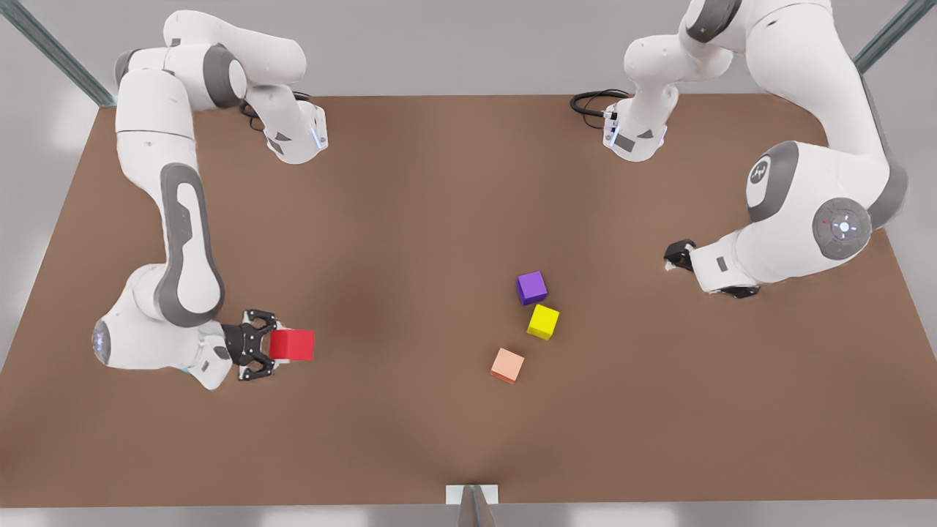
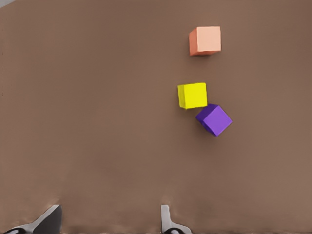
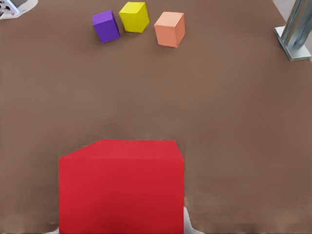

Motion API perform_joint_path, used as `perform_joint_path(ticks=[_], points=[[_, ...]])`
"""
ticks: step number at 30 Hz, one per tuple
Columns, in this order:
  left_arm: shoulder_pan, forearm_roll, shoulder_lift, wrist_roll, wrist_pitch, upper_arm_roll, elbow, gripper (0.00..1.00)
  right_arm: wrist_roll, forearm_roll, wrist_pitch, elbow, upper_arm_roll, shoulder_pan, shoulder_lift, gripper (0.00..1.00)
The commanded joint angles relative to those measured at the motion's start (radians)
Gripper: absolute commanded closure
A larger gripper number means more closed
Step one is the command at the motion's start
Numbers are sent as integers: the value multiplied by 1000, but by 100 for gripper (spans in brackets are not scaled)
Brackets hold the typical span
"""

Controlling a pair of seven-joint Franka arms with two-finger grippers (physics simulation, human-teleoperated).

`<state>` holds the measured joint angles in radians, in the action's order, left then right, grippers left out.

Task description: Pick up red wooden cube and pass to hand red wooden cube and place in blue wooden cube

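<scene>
right claw (image 1: 272, 345) around matte red wooden cube (image 1: 292, 345)

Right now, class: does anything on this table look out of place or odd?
The blue wooden cube can't be seen. The right gripper holds the red wooden cube; the open left gripper waits. Purple, yellow and peach cubes sit skewed.

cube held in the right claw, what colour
Bright red; the red wooden cube shows best in the right wrist view.
</scene>
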<state>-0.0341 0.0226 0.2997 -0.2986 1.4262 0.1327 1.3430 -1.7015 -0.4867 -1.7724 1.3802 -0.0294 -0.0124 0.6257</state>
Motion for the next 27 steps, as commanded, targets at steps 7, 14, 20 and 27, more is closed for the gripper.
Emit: perform_joint_path(ticks=[7,14,20,27], points=[[-73,71,-33,246,36,-53,50,0,359,556,-136,28,-139,14,-6,48],[-73,91,-25,262,-29,-51,54,0,375,571,-274,57,-165,35,31,49],[-66,89,-17,257,-46,-51,53,0,375,528,-325,68,-164,80,88,49],[-70,79,-10,262,-44,-51,53,0,375,485,-323,109,-162,92,85,23]])
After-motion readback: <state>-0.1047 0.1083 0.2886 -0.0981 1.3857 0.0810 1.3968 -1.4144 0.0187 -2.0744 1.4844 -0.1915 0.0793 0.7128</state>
